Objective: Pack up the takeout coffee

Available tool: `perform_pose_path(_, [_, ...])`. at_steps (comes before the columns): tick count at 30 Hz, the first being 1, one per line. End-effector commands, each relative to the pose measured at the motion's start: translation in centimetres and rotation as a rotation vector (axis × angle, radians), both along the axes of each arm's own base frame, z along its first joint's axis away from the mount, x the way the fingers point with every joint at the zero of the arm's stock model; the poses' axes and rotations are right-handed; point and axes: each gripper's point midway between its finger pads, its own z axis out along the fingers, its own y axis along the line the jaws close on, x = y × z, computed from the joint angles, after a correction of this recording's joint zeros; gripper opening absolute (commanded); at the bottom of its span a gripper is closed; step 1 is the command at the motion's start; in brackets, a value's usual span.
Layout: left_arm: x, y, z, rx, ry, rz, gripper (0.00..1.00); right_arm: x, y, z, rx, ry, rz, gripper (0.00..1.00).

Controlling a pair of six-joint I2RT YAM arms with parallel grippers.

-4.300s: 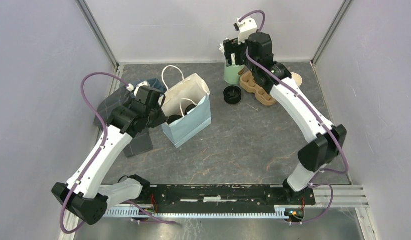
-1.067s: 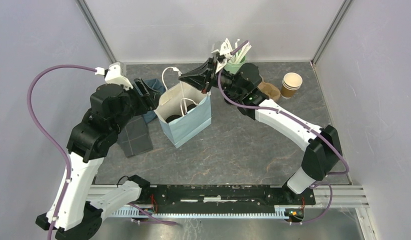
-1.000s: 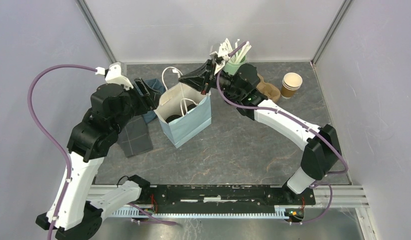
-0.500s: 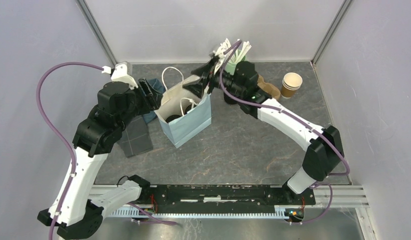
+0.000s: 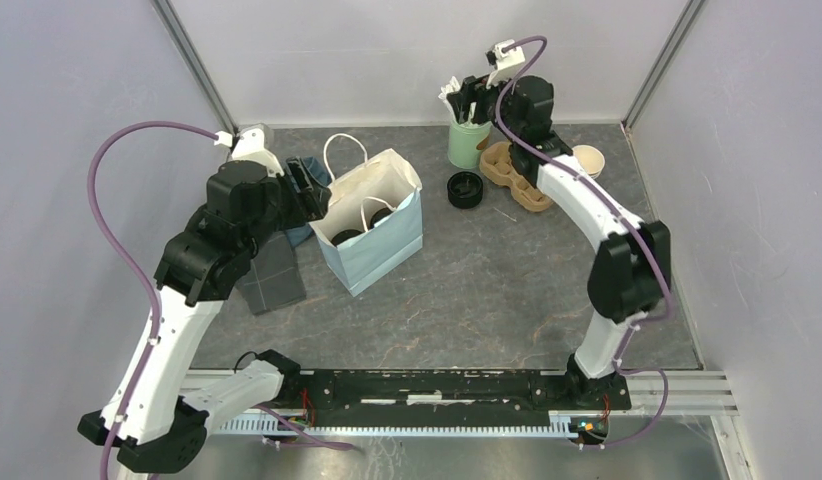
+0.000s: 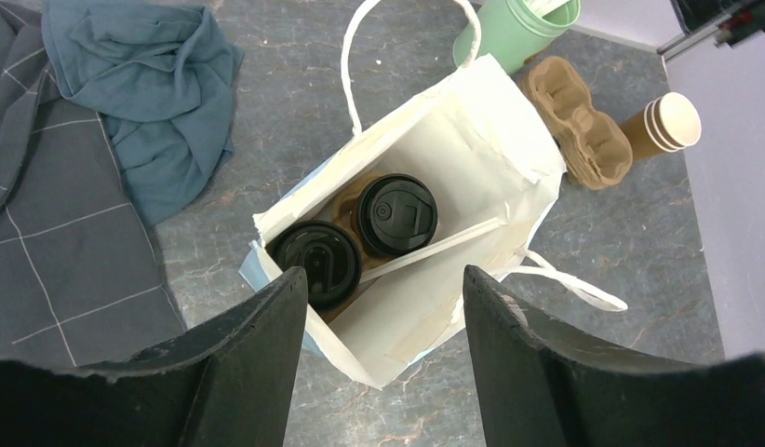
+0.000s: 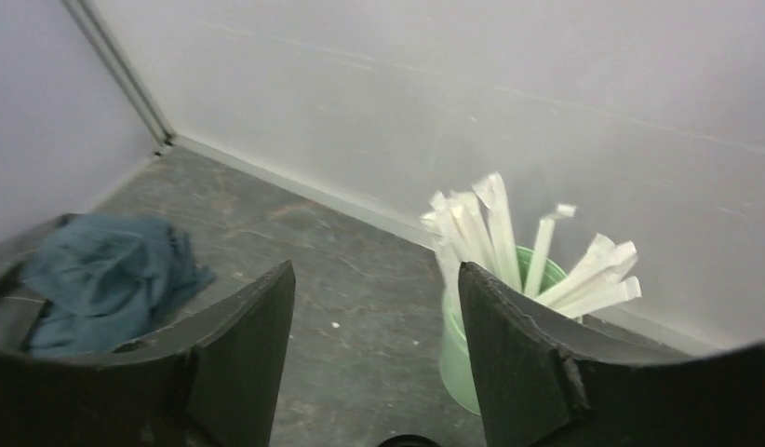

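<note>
Above the bag, left gripper points mostly sideways, open; right gripper gapes over the straws.

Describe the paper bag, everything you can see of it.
The paper bag stands upright and open on the grey table. It is pale blue outside, white and creased inside, with two white cord handles. Inside sit two black-lidded cups side by side, with a white wrapped straw lying slanted beside them. The left end effector is above it, open, not touching.
</note>
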Motion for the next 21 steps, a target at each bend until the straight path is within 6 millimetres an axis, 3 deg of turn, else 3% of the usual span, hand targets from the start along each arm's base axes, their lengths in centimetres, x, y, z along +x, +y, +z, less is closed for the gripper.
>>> perform_pose_path(1, [0.4,-0.4,-0.1,-0.002,-0.009,-0.018,0.69,4.6,-1.2,-2.4,-0.035,0.032,-0.085,0.67])
perform_pose_path(5, [0.3,-0.2,-0.5,0.002,0.008,-0.008,0.7,7.5,-1.1,-4.8,-0.042,0.042,-0.066,0.57])
perform_pose_path(9, [0.3,-0.1,-0.6,0.006,0.016,0.0,0.71,9.2,-0.3,-6.7,-0.043,0.037,-0.017,0.5])
perform_pose_path(21, [0.5,0.2,-0.8,0.023,0.03,0.015,0.71,11.3,-0.3,-9.1,-0.049,0.022,0.001,0.4])
